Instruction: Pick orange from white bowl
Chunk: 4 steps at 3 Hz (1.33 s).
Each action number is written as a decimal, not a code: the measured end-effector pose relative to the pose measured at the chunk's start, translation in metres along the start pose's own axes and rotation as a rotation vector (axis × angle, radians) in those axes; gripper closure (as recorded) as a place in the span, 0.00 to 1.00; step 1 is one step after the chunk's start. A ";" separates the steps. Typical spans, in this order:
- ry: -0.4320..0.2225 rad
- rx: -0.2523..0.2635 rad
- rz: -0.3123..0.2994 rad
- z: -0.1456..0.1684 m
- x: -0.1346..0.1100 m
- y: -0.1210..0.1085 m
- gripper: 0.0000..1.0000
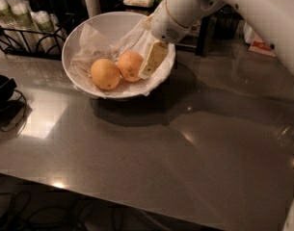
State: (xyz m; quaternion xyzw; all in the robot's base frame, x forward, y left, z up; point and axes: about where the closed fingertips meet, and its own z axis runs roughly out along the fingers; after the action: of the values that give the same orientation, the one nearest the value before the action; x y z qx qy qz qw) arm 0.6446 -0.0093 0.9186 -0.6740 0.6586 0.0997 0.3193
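The orange (130,65) has deep, slightly pinkish orange skin; the fruit (105,74) beside it is more yellow. The white bowl (113,25) has white paper (91,40) inside. The cream-coloured gripper (149,67) is in the bowl, just beside the orange. The arm (243,8) is white, the table (185,167) dark grey.

On counter (194,158): white bowl (65,57). In white bowl: orange (129,64) at centre, other fruit (105,74) touching its left, gripper (147,70) just right of orange. Rack (26,32) behind-left of white bowl.
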 end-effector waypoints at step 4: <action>-0.018 -0.078 -0.036 0.033 -0.008 -0.004 0.30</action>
State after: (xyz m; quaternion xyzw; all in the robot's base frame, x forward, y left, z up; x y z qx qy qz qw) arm 0.6567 0.0158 0.8984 -0.6966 0.6393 0.1254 0.3005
